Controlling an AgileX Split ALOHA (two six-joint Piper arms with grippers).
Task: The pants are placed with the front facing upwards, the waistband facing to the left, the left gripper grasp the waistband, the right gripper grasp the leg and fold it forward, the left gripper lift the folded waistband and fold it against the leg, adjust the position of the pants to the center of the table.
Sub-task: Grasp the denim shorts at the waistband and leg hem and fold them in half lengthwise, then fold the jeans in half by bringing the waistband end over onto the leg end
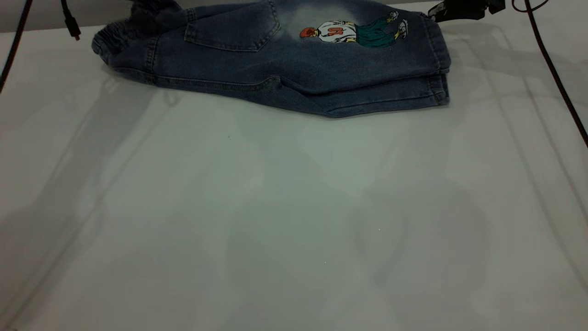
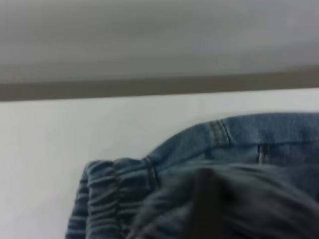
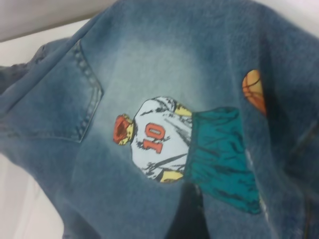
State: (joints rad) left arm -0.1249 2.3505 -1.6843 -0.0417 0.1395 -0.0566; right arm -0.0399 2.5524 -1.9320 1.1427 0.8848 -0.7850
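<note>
The pants (image 1: pixel 275 59) are lying folded lengthwise at the table's (image 1: pixel 275 220) far edge, back up, waistband (image 1: pixel 108 39) leftward. The right gripper (image 1: pixel 459 9) is hanging beside the leg (image 1: pixel 432 50) hem; whether either gripper is parted cannot be told. Only the right wrist view is showing a basketball (image 3: pixel 254 89) and "10" on the figure's (image 3: pixel 164 139) jersey.

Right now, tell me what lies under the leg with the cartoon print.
Under the leg the other denim layer's hem edge peeks out, resting on the table. A long strip of that lower layer also shows along the near side; the rest is covered.
</note>
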